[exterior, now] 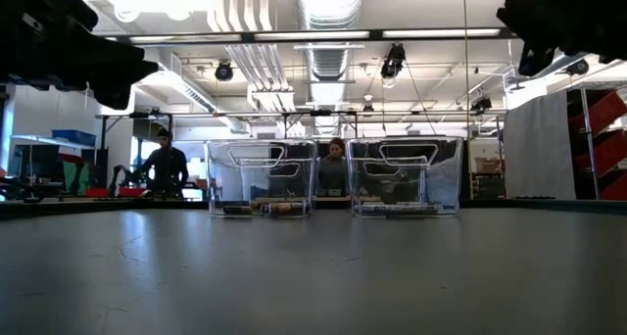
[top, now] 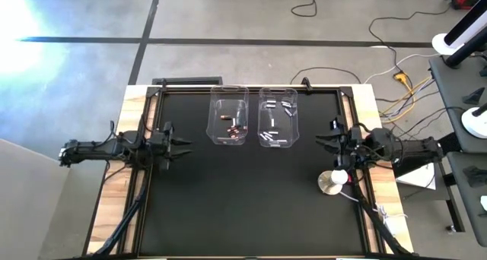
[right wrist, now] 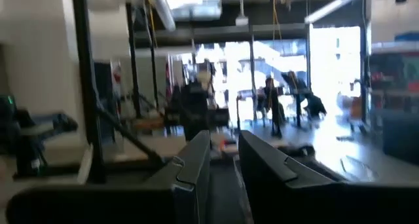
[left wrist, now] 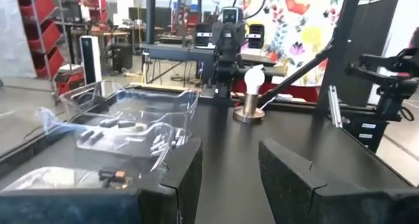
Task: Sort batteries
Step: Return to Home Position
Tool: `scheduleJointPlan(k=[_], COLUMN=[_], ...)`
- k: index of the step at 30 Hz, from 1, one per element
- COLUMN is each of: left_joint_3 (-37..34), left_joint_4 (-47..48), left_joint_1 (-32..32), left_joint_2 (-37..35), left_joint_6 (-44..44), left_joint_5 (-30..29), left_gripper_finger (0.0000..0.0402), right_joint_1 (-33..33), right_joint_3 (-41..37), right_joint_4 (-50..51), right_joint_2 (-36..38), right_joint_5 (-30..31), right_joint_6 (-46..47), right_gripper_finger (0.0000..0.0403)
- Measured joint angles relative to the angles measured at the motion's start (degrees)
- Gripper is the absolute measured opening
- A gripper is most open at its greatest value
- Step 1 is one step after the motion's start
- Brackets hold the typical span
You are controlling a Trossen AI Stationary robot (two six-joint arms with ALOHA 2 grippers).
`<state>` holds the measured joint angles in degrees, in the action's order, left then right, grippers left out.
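Currently both arms lie stretched inward from opposite table edges, roughly level, wrists facing each other across the black mat [top: 243, 214].

Left side: the left gripper [top: 181, 146] hangs over the mat's left margin, well apart from both bins. In the low view it sits high in the picture, clear of the surface. Its fingers [left wrist: 186, 178] stand moderately apart with a plain gap between them. Nothing is held and nothing is touched.

Right side: the right gripper [top: 321, 141] hangs over the right margin, near the right bin [top: 289, 93] but apart from it. The white-and-metal disc [top: 331, 182] stands on the mat close by, toward the table's near edge. The jaws are nearly together, with only a thin slit showing in the right wrist view. They are empty.

Task items: the dark batteries [top: 232, 128], with their copper ends, lie on the floor of the left bin [top: 215, 93]. The silver-white batteries [top: 274, 136] lie scattered in the right bin. The two bins stand side by side, just apart, at the mat's far middle.
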<state>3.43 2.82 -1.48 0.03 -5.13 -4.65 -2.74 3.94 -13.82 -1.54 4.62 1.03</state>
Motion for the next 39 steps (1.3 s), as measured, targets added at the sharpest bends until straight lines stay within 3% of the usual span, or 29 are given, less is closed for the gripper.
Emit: scheduleJointPlan(k=[3, 10, 19, 27, 39], left_joint_3=[-1.97, -2.83, -2.83, -2.83, -2.83], left_joint_4=[-4.42, -4.63, -3.88, -3.86, -3.84], left_joint_1=[-0.03, -0.04, -0.04, -0.04, -0.04], left_joint_2=[0.38, 0.06, 2.84, 4.54, 6.43], left_joint_6=[0.37, 2.03, 1.50, 1.47, 1.47], left_joint_5=[1.27, 5.56, 5.40, 5.35, 5.29], left_gripper_finger=[0.0131, 0.0131, 0.0131, 0.0131, 0.0131], right_joint_1=[0.00, 0.01, 0.02, 0.02, 0.02], right_joint_3=[-3.13, -3.21, -3.22, -2.73, -2.64], right_joint_4=[-5.83, -3.45, 12.16, 12.70, 12.78], right_joint_2=[0.91, 1.06, 0.81, -1.60, -1.62], right_joint_5=[-0.04, 0.11, -0.19, -0.21, -0.11], right_joint_6=[0.40, 2.92, 2.87, 2.98, 3.00], right_gripper_finger=[0.0079, 0.0086, 0.0071, 0.0059, 0.0081])
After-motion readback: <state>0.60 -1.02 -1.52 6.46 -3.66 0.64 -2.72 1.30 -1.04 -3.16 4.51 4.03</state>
